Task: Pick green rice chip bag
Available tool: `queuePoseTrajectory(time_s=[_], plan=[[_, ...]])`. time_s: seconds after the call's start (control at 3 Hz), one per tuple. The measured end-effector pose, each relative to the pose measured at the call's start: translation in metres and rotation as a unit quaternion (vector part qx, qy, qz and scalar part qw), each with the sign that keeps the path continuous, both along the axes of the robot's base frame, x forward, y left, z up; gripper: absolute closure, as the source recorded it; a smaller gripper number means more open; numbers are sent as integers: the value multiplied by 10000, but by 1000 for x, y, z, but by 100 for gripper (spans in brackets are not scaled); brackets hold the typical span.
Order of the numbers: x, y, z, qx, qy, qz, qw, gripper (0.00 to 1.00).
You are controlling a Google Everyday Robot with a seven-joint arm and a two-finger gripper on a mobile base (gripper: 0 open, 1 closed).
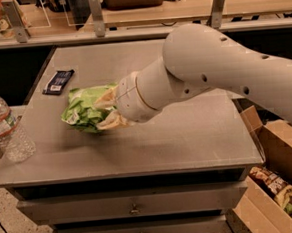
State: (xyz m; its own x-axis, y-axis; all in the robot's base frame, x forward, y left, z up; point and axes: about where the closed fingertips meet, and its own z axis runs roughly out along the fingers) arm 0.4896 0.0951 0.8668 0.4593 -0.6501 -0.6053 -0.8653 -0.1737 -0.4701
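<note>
The green rice chip bag [83, 110] is a crinkly lime-green pouch at the left middle of the grey table [187, 130]. My gripper [105, 111] comes in from the right at the end of the big white arm [208, 69]. Its tan fingers [111, 122] are closed on the bag's right side, one above and one below. The bag hangs a little above the tabletop, with a shadow under it. The bag's right part is hidden behind the gripper.
A small dark flat wrapper [58, 81] lies on the table behind the bag. A clear plastic water bottle [6, 128] stands at the left edge. An open cardboard box [280, 179] with snacks sits on the floor at the right. Drawers are under the tabletop.
</note>
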Motion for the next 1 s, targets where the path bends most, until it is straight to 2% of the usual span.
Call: queuePoseTrajectory(time_s=[0.67, 1.0], plan=[[19, -32, 37, 515, -306, -575, 9965, 100], [23, -43, 52, 655, -508, -727, 9939, 100]])
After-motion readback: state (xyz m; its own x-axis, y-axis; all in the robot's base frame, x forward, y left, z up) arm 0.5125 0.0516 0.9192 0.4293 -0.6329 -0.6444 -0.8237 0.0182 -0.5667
